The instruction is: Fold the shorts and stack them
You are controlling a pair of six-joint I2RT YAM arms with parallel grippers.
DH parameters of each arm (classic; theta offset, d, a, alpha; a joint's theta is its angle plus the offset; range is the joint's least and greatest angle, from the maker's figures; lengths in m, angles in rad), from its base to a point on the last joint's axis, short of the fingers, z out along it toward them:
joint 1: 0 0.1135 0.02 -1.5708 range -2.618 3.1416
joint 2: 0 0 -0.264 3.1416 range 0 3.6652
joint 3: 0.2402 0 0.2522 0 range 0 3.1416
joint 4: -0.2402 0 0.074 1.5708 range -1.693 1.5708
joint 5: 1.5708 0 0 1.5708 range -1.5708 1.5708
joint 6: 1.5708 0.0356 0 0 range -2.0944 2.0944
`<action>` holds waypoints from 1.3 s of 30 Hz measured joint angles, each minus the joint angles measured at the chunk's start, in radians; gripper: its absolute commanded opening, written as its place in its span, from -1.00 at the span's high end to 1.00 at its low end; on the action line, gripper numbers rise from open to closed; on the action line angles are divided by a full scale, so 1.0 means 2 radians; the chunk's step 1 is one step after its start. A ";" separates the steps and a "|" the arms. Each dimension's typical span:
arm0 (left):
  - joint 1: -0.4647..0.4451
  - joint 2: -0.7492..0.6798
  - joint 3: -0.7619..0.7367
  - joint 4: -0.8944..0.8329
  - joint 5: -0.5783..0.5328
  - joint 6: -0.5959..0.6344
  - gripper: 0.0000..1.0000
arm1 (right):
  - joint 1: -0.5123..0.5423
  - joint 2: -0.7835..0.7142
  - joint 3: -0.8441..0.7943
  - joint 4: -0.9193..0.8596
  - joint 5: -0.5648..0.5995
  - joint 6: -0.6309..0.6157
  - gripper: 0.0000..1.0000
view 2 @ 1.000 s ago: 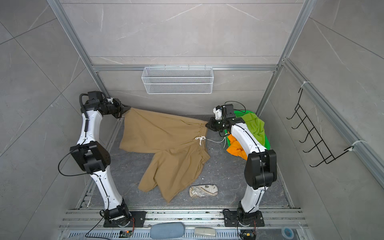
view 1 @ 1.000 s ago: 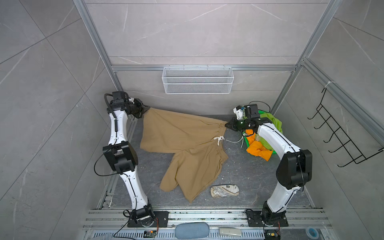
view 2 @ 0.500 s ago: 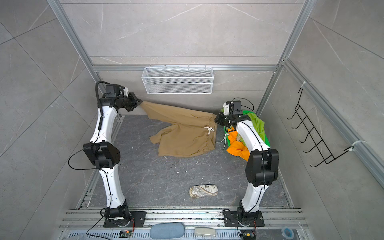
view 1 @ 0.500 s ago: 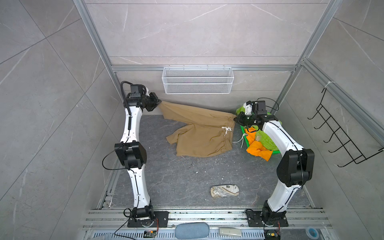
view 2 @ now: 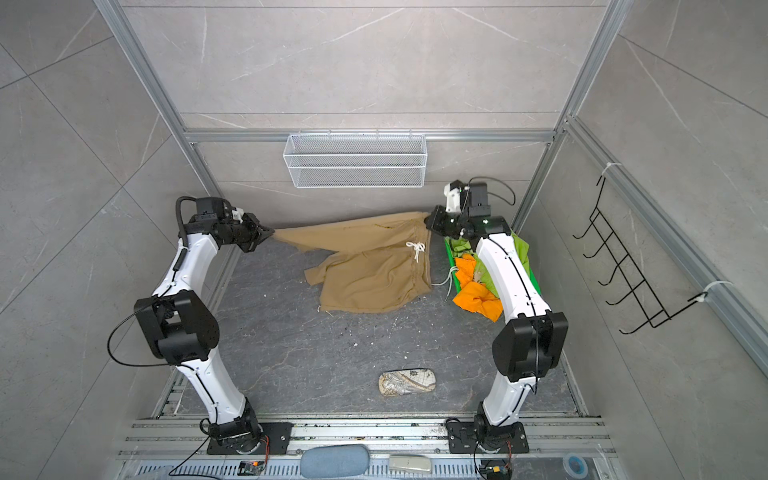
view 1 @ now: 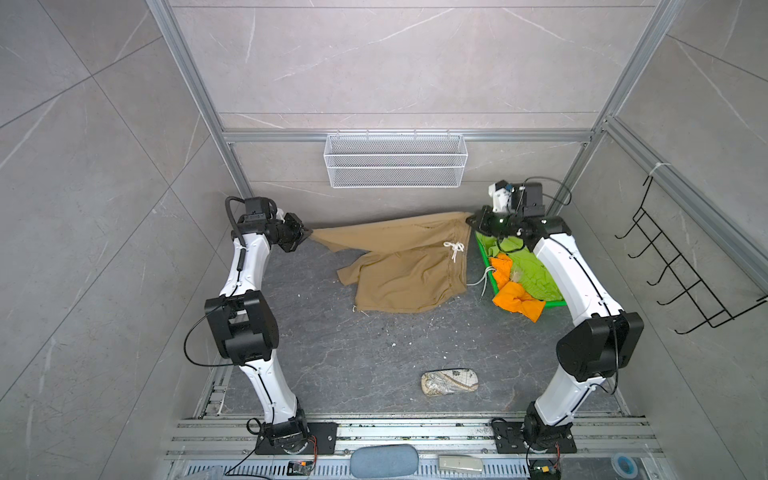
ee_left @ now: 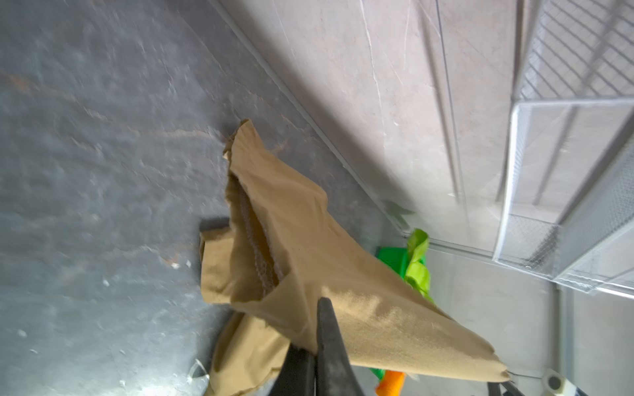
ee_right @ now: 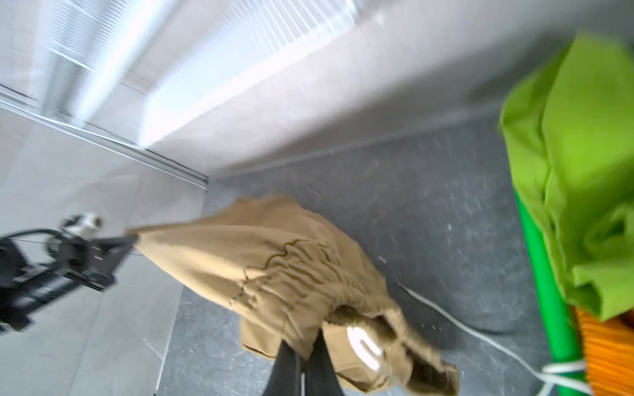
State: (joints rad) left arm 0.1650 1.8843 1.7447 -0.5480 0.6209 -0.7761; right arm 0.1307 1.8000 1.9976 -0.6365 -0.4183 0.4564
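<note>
Grey tabletop [view 1: 353,353] carrying green basket [view 1: 485,259]; tan shorts [view 1: 399,270] stretching beside basket, left end effector [view 1: 306,237] clamping leg hem, right end effector [view 1: 471,220] clamping waistband; lime shorts [view 1: 532,270], orange shorts [view 1: 517,301] lying inside basket.

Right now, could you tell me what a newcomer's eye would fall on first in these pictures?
The tan shorts hang stretched between the left gripper and right gripper near the back wall, both shut on the cloth. At the right, lime green shorts and orange shorts spill from a green basket.
</note>
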 measured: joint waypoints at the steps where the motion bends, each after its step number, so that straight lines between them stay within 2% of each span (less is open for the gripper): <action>1: -0.006 -0.014 -0.027 0.018 0.006 -0.010 1.00 | 0.000 0.009 0.041 -0.009 0.002 0.002 1.00; 4: -0.044 -0.063 -0.124 0.075 0.013 -0.042 1.00 | 0.014 0.055 0.196 -0.042 0.018 0.004 1.00; 6: -0.077 -0.100 -0.202 0.114 0.010 -0.063 1.00 | 0.041 0.112 0.335 -0.072 0.035 0.001 1.00; 7: -0.090 -0.114 -0.233 0.125 0.010 -0.071 0.93 | 0.056 0.134 0.383 -0.080 0.040 0.000 1.00; 9: -0.095 -0.146 -0.298 0.139 0.014 -0.083 0.48 | 0.099 0.178 0.458 -0.101 0.047 -0.005 1.00; 11: -0.065 -0.177 -0.347 0.145 0.017 -0.097 0.22 | 0.142 0.203 0.468 -0.119 0.053 -0.013 1.00; 15: 0.062 -0.242 -0.397 0.142 0.007 -0.114 -0.09 | 0.227 0.237 0.386 -0.146 0.069 -0.041 1.00; 17: 0.096 -0.267 -0.393 0.139 0.000 -0.111 -0.14 | 0.262 0.257 0.332 -0.155 0.069 -0.047 1.00; 19: 0.099 -0.284 -0.380 0.132 0.000 -0.105 -0.16 | 0.291 0.277 0.279 -0.162 0.069 -0.051 1.00; 20: 0.097 -0.288 -0.374 0.131 0.001 -0.102 -0.19 | 0.302 0.284 0.261 -0.167 0.068 -0.053 1.00; 21: 0.093 -0.290 -0.367 0.131 0.003 -0.099 -0.33 | 0.312 0.291 0.242 -0.171 0.067 -0.055 1.00; 22: 0.091 -0.290 -0.363 0.132 0.005 -0.097 -0.70 | 0.321 0.295 0.226 -0.174 0.065 -0.057 1.00; 23: 0.087 -0.290 -0.361 0.134 0.005 -0.093 -0.98 | 0.327 0.297 0.215 -0.176 0.064 -0.057 1.00; 24: 0.082 -0.289 -0.360 0.134 0.005 -0.093 -0.99 | 0.332 0.297 0.202 -0.177 0.060 -0.057 0.89; 27: 0.060 -0.282 -0.356 0.128 0.002 -0.085 -0.99 | 0.335 0.283 0.168 -0.176 0.055 -0.064 0.41; 29: 0.032 -0.271 -0.343 0.117 -0.007 -0.073 -0.99 | 0.330 0.258 0.134 -0.170 0.054 -0.066 0.14; 34: -0.049 -0.236 -0.287 0.086 -0.032 -0.032 -0.99 | 0.283 0.113 -0.039 -0.111 0.052 -0.053 -0.55; 36: -0.081 -0.221 -0.262 0.068 -0.047 -0.013 -0.99 | 0.247 0.041 -0.126 -0.071 0.052 -0.042 -0.68; 39: -0.125 -0.193 -0.226 0.046 -0.064 0.012 -0.99 | 0.180 -0.029 -0.224 -0.023 0.050 -0.017 -0.75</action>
State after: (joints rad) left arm -0.0841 1.4986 1.2919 -0.4557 0.4931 -0.7525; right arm 0.4904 1.7420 1.5486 -0.6834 -0.3183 0.4221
